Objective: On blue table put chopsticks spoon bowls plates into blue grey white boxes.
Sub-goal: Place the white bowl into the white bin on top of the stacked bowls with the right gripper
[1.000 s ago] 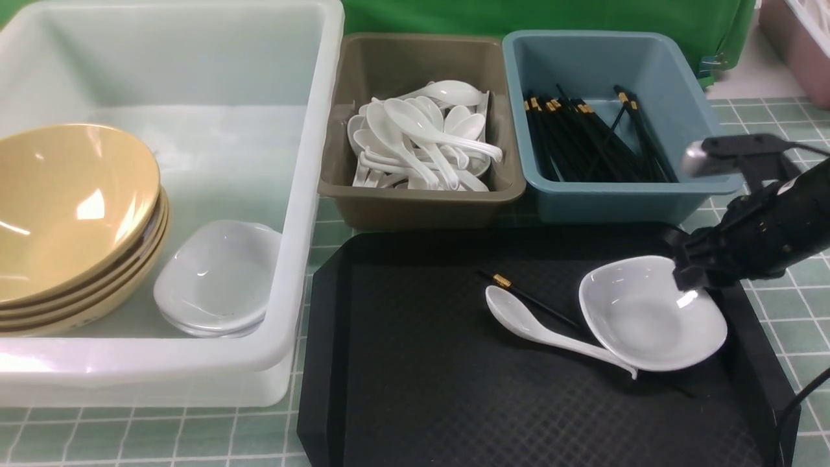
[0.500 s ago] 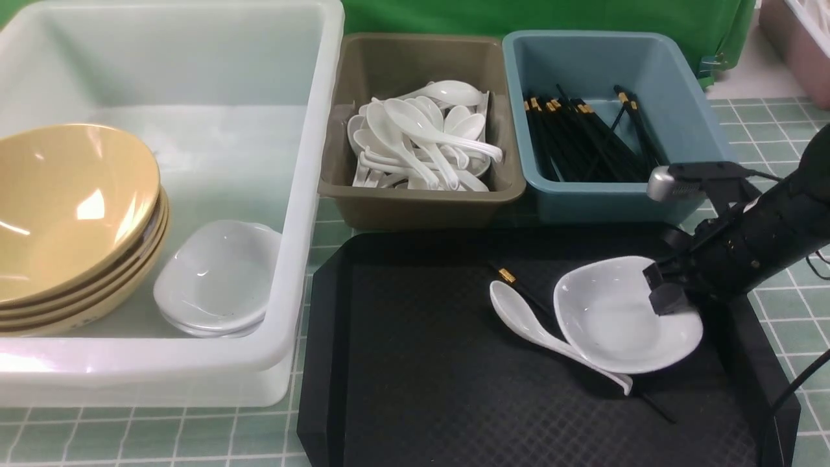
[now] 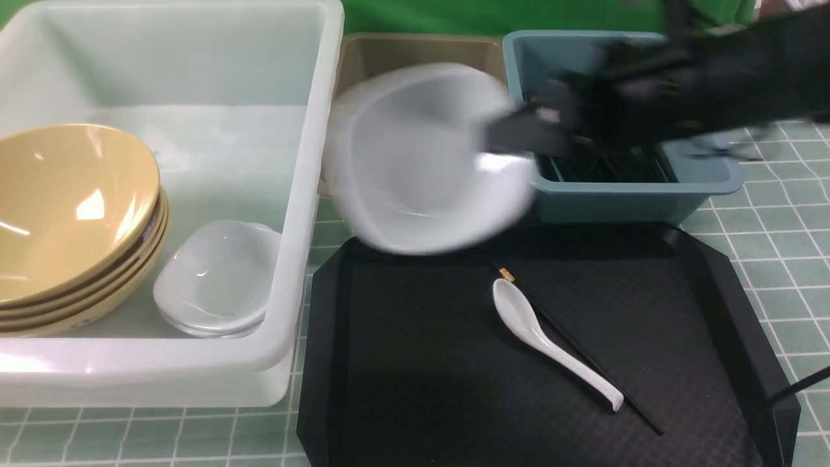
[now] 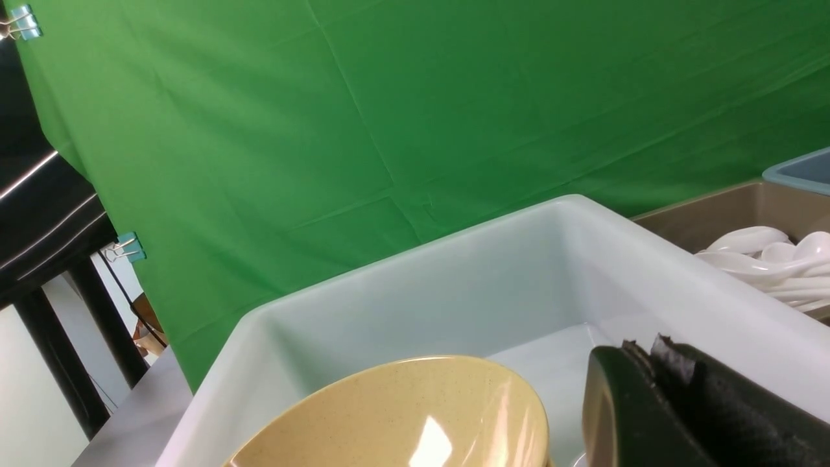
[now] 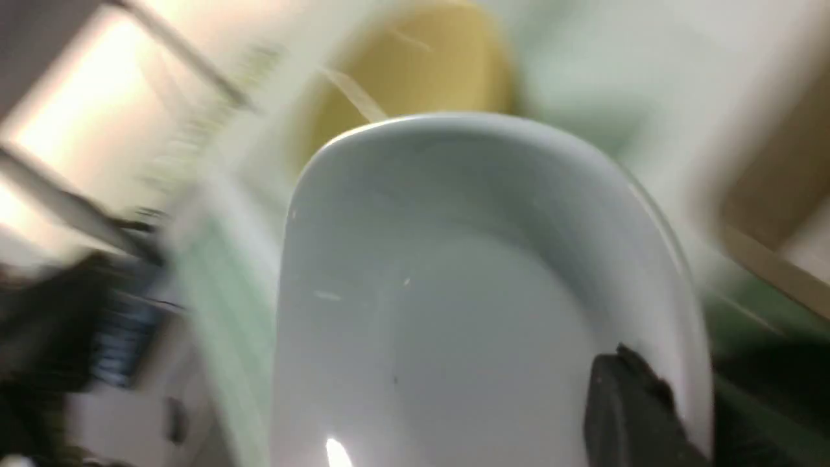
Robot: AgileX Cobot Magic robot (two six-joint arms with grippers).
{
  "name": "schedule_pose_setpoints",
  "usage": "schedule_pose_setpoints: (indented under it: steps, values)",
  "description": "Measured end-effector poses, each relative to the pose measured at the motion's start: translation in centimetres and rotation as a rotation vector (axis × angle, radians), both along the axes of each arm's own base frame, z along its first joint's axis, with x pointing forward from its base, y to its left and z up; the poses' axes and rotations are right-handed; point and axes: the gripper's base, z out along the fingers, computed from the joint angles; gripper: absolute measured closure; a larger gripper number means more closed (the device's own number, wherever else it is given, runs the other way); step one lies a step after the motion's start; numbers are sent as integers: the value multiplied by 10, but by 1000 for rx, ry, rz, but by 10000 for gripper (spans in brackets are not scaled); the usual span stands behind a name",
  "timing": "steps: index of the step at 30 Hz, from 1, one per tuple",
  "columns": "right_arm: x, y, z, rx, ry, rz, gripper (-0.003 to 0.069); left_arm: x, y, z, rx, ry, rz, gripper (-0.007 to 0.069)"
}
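Right hand: the right hand (image 3: 502, 137) is closed on the rim of a white plate (image 3: 421, 162). One dark finger (image 5: 632, 408) lies on the plate's inner face at the edge. Hand and arm are blurred in the front view.
White plate: off the tray and in the air, tilted with its hollow toward the front camera. It hides most of the grey-brown bin (image 3: 415, 48) and sits between the white tub's right wall and the blue bin.
Left hand: the left hand (image 4: 648, 350) has its dark fingers pressed together with nothing between them. It is on the near side of the white tub (image 3: 311, 130), out of the front view.
Bowls: a stack of tan bowls (image 3: 71, 207) leans at the left end of the tub.
Stacked plates: more small white plates (image 3: 217, 279) are nested just beside the bowls, against the tub's near wall.
Spoons: a pile of white spoons (image 4: 765, 259) lies in the grey-brown bin, seen from the left wrist.
Blue bin: the blue bin (image 3: 648, 194) holds a bundle of black chopsticks (image 3: 603, 168), partly behind the arm.
Tray: on the black tray (image 3: 421, 389) lie one white spoon (image 3: 538, 337) and one black chopstick (image 3: 583, 363) with a gold band, touching along the spoon's handle.
Worktop: the pale green tiled worktop (image 3: 765, 246) carries the bins and the tray.
Backdrop: a green cloth (image 4: 389, 130) hangs behind the bins.
Writing: the faint marks low on the bottom bowl's side are too small to read.
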Motion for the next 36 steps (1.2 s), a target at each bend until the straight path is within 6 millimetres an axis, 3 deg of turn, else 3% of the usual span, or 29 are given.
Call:
schedule_pose_setpoints:
  steps: [3, 5, 7, 8, 9, 13, 18, 22, 29, 36]
  values:
    - [-1, 48, -4, 119, -26, 51, 591, 0, 0, 0, 0, -3, 0, 622]
    - [2, 61, -7, 116, -22, 48, 591, 0, 0, 0, 0, -3, 0, 622]
    - [13, 86, -14, 48, 16, 32, 591, 0, 0, 0, 0, -3, 0, 622]
    - [14, 89, -12, 27, -5, 34, 591, 0, 0, 0, 0, -3, 0, 622]
    - [23, 107, -15, -62, 1, 43, 591, 0, 0, 0, 0, -3, 0, 622]
    - [37, 132, -19, -317, 29, 40, 591, 0, 0, 0, 0, -3, 0, 622]
    - [58, 152, -27, -508, 66, -60, 590, 0, 0, 0, 0, -4, 0, 622]
    - [70, 173, -49, -535, 119, -151, 586, 0, 0, 0, -1, -4, -1, 622]
    - [69, 195, -70, -566, 126, -223, 561, 0, 0, 0, -1, -4, -1, 622]
    - [64, 203, -73, -558, 134, -263, 486, 0, 0, 0, -2, -4, -1, 622]
